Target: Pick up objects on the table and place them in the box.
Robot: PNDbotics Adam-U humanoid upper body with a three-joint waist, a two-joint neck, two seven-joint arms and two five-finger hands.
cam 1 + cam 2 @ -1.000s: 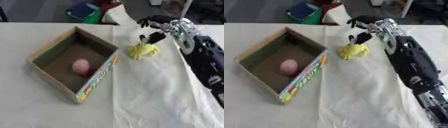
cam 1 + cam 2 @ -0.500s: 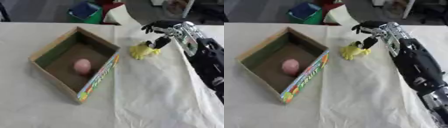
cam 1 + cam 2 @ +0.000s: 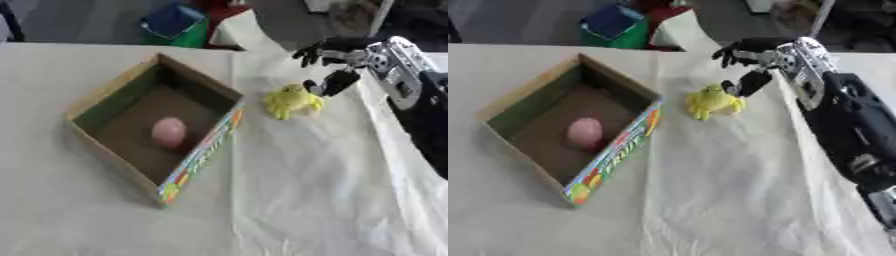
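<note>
Matt cardboard box (image 3: 203,85) with printed glossy side; soft yellow plush toy (image 3: 290,100); creased white cloth (image 3: 315,190).

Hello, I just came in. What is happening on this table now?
The robot's right hand reaches over a small yellow toy lying on the white cloth, beside the cardboard box. Its thumb is down next to the toy, the fingers spread above, so the toy is not yet gripped. A pink object already lies inside the box. The left hand is not in view.
</note>
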